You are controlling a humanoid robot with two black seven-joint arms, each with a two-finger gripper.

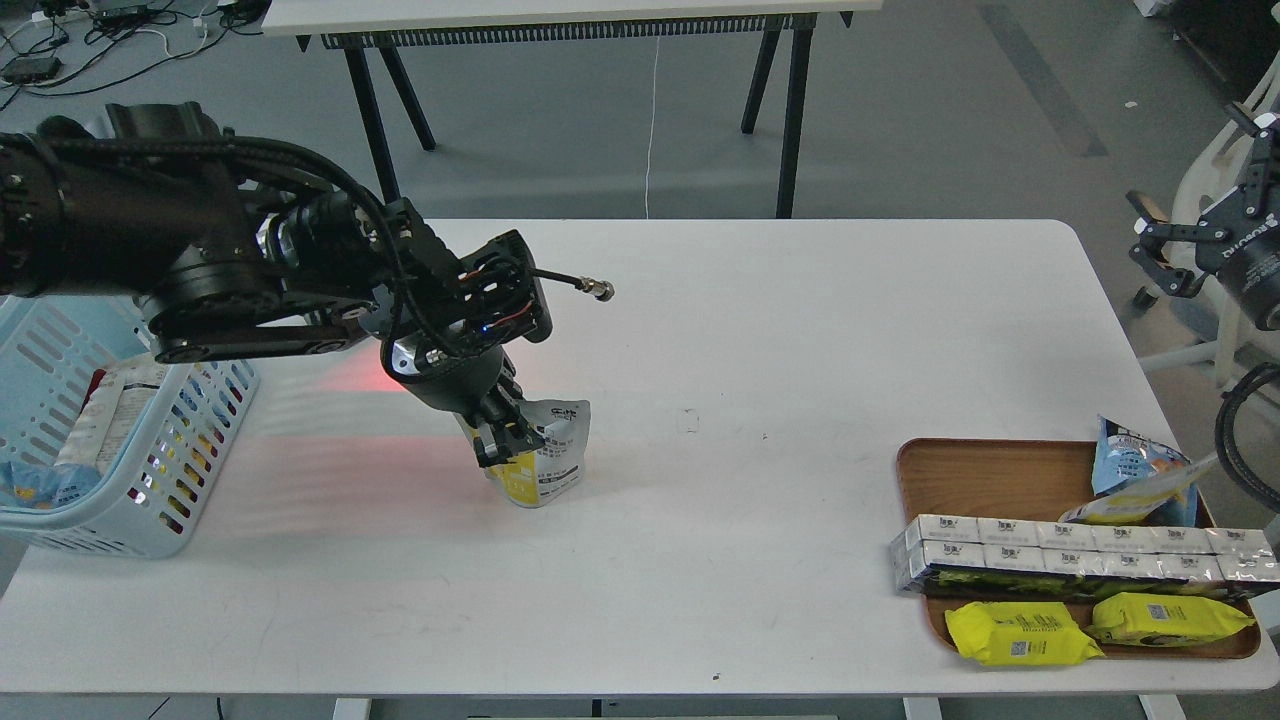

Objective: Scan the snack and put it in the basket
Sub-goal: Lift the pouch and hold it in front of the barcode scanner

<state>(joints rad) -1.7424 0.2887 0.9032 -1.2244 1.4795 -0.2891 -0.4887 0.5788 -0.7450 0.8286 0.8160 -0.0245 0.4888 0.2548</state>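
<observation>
The snack (548, 452), a small stand-up pouch with a white top and a yellow lower half, stands on the white table (800, 330) left of the middle. My left gripper (497, 442) comes down from the upper left, its fingers closed on the pouch's upper left part and covering that side. The light blue basket (190, 470) stands at the table's left edge with several packs inside, partly hidden by my left arm. My right gripper (1148, 245) hangs open and empty off the table's right side.
A brown wooden tray (985, 475) at the front right holds a blue pouch (1135, 470), a row of silver packs (1080, 555) and two flat yellow packs (1020, 632). A red glow (365, 380) lies on the table behind my left arm.
</observation>
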